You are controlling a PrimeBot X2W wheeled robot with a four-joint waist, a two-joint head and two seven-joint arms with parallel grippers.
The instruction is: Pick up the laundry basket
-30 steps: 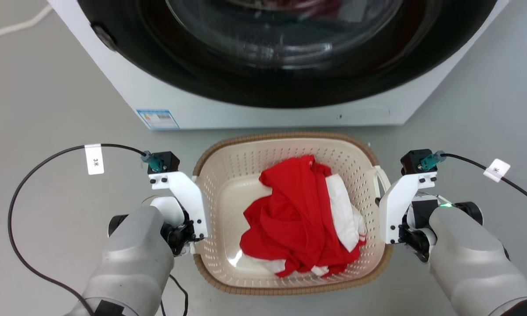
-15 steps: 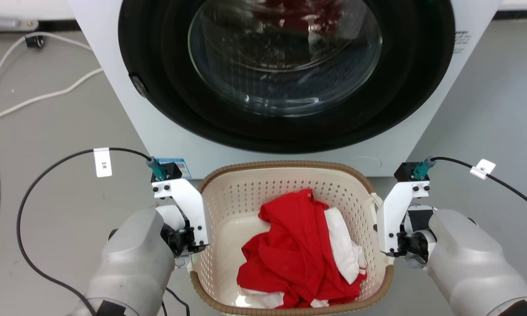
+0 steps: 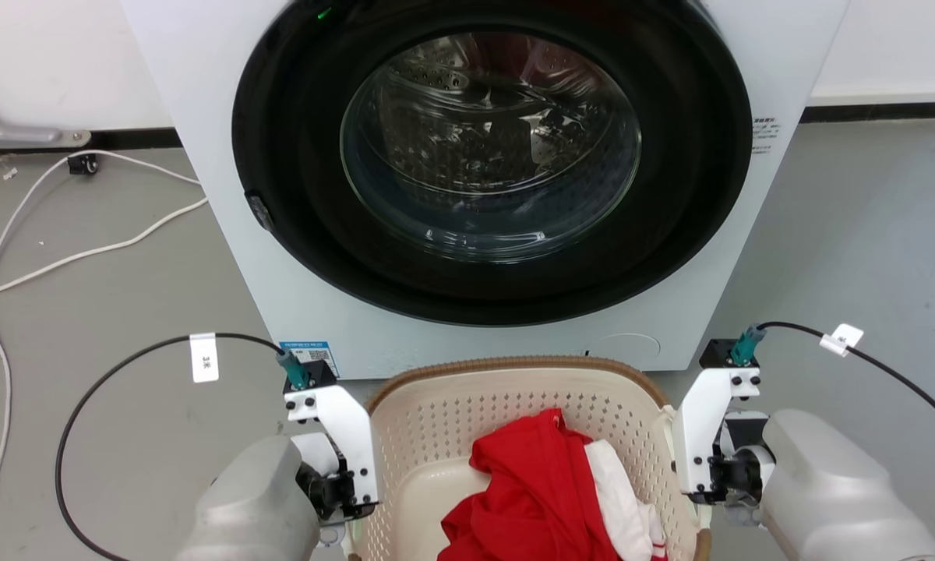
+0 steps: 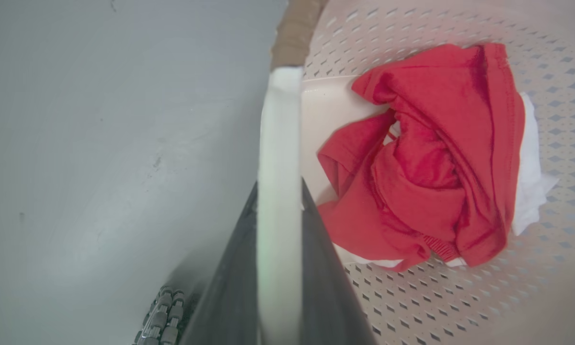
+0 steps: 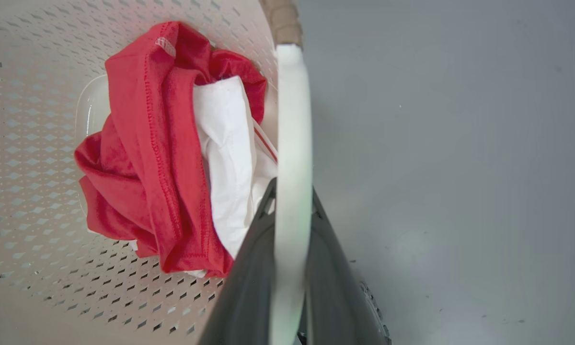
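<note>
The cream perforated laundry basket [image 3: 467, 421] with its brown woven rim sits at the bottom of the head view, just in front of the washing machine. It holds red cloth [image 3: 530, 499] and white cloth [image 3: 619, 506]. My left gripper [image 4: 279, 189] is shut on the basket's white left handle [image 4: 278, 120]. My right gripper [image 5: 292, 189] is shut on the white right handle [image 5: 292, 105]. In the head view the left gripper [image 3: 343, 499] and right gripper [image 3: 709, 483] flank the basket's two sides. Grey floor lies below the handles in both wrist views.
The white washing machine [image 3: 483, 179] with its round dark glass door shut stands right behind the basket. White cables [image 3: 86, 249] trail over the grey floor at the left, near the wall. Black camera cables [image 3: 125, 358] loop out from both wrists.
The head camera has risen and tilted up, so the washer door shows fully and the basket sits lower in the picture. Both grippers keep hold of the handles, and the basket stays between them.
</note>
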